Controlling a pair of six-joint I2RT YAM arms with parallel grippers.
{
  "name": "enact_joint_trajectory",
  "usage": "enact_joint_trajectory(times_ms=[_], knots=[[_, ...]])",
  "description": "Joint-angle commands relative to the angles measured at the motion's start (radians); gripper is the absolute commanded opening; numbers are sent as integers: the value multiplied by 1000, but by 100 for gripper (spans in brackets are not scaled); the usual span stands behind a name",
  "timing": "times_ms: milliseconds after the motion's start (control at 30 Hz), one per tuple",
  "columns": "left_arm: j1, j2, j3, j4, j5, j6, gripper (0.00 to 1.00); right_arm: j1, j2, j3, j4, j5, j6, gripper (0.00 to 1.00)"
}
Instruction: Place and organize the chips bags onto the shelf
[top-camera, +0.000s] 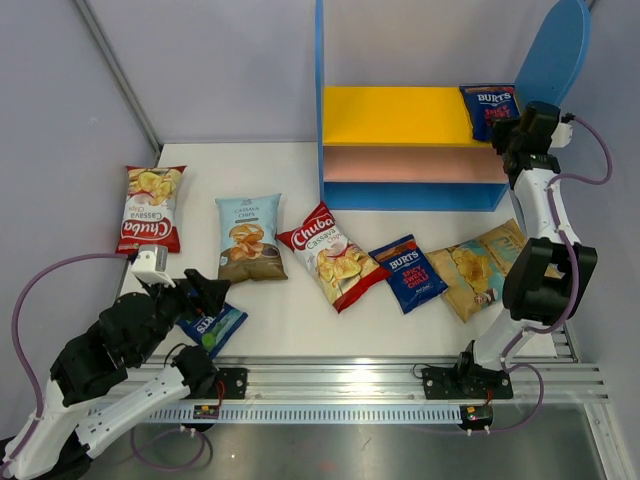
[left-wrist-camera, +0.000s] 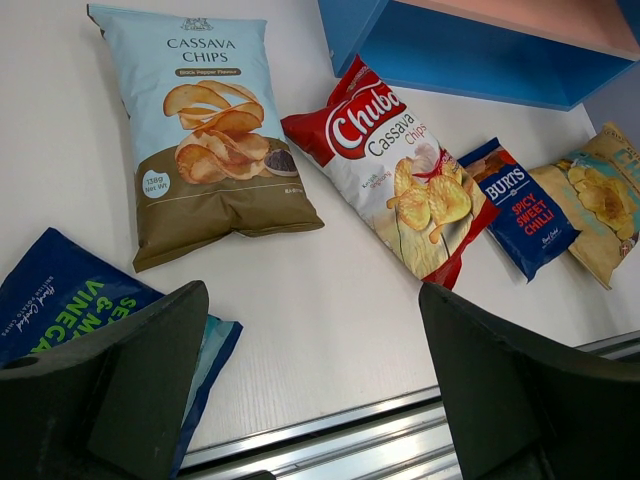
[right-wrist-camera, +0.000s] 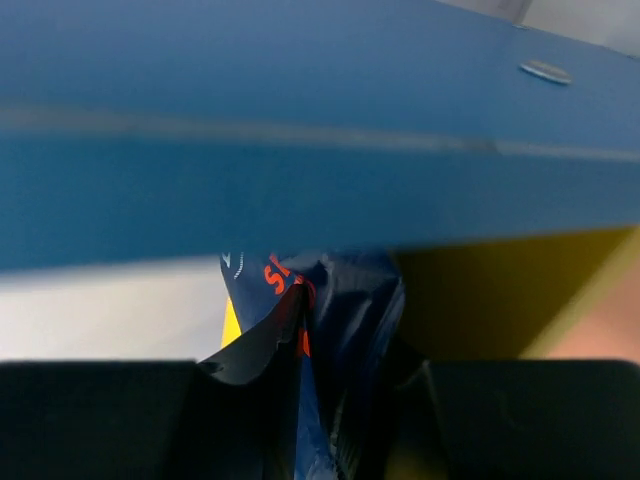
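Since the Burts bag (top-camera: 489, 108) lies at the far-right end of the yellow board (top-camera: 395, 115) of the shelf (top-camera: 320, 100), its near edge crumpled betw. the fingers of the right gripper (top-camera: 508, 135), you can't tell whether that claw is clamped or slack. Open fully, then back out straight w/o snagging the foil. Leave the bag flat by the rounded side (top-camera: 555, 50). Six bags wait on the table (top-camera: 290, 325). Left gripper (top-camera: 208, 294) gapes wide over the blue vinegar bag (top-camera: 212, 328), near left.
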Motion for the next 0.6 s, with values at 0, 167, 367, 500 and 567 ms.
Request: enact_joint_trajectory(times_ms=[0, 167, 367, 500, 567], knots=[[-2, -13, -5, 44, -15, 4, 90, -5, 51, 73, -50, 4, 13, 27], [-2, -6, -5, 49, -8, 8, 90, -5, 38, 91, -124, -23, -10, 34], [-2, 3, -5, 50, -3, 11, 89, -5, -24, 116, -265, 20, -39, 60], [-2, -8, -5, 50, -3, 10, 89, -5, -13, 171, -375, 28, -62, 65], [-2, -9, -6, 49, -6, 8, 90, -5, -7, 206, -434, 16, -80, 67]])
